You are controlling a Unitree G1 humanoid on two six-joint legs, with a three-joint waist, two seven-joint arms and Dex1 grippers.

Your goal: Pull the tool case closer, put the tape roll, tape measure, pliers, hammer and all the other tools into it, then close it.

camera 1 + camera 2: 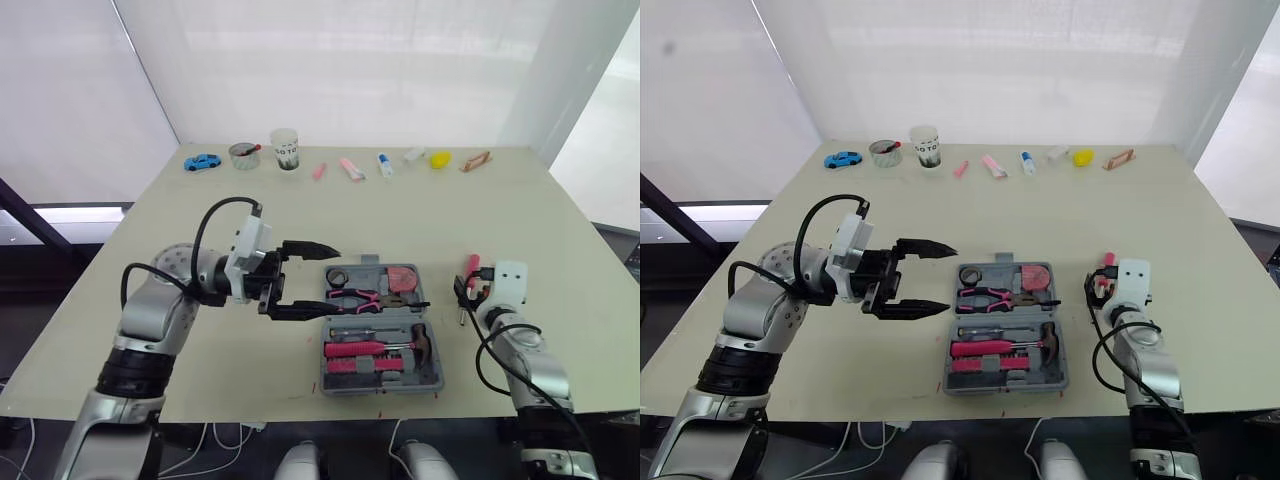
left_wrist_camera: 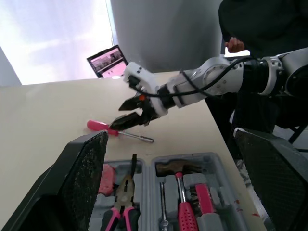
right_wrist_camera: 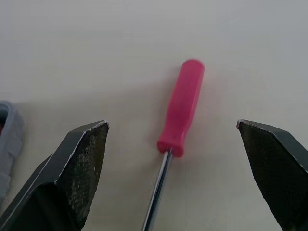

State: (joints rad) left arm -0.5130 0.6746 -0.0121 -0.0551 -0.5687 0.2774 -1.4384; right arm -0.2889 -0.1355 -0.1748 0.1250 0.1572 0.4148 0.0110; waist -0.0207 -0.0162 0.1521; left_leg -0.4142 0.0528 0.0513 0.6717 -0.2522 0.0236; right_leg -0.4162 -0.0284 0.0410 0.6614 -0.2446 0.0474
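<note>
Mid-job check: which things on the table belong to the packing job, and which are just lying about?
Job:
- tool case, open, holding the pliers, hammer and tape measure
- pink screwdriver, lying outside the case under the open right gripper

Lying about, along the far edge of the table:
- blue toy car
- paper cup
- small bottle
- yellow object

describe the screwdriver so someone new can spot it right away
On the beige table, look just right of the open grey case. A screwdriver lies there on bare tabletop, in front of the open right gripper. Unlike the pink tools beside it, which sit in the case, it lies outside, with a pink handle and thin steel shaft.
</note>
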